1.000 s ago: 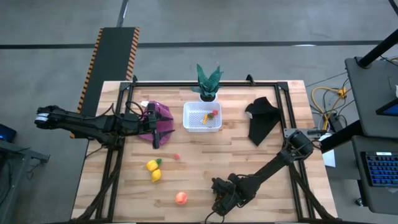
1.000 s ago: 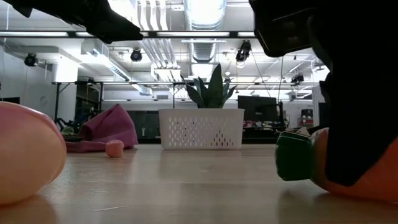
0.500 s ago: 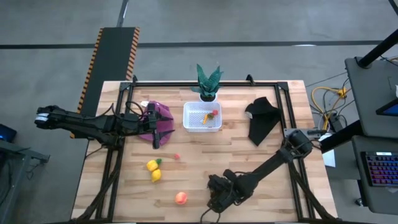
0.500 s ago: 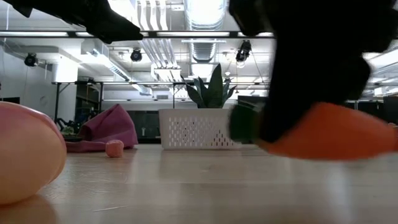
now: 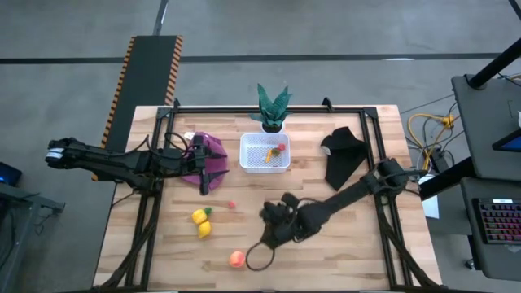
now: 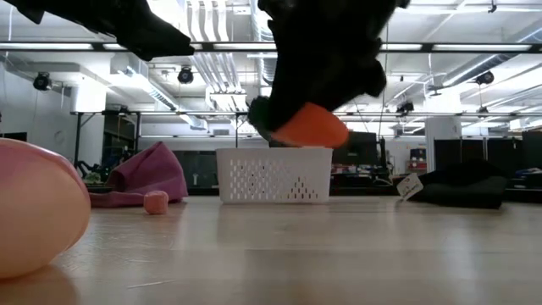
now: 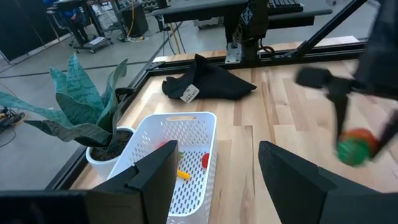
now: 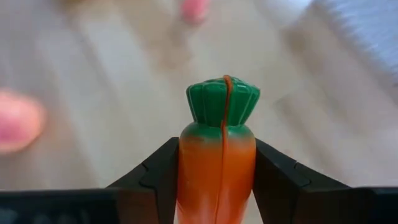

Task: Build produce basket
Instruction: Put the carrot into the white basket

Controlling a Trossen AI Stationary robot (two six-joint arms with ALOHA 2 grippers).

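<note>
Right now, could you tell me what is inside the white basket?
The white basket holds a few small pieces: a red one and a yellow-orange one show in the left wrist view. Its near wall hides part of the floor, so more may lie there.

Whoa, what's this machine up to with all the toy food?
It is filling the white basket with toy produce. The right end effector grips an orange carrot, lifted off the table. The left end effector waits open by the purple cloth. A lemon, a yellow toy with a green top and a peach lie on the table.
</note>
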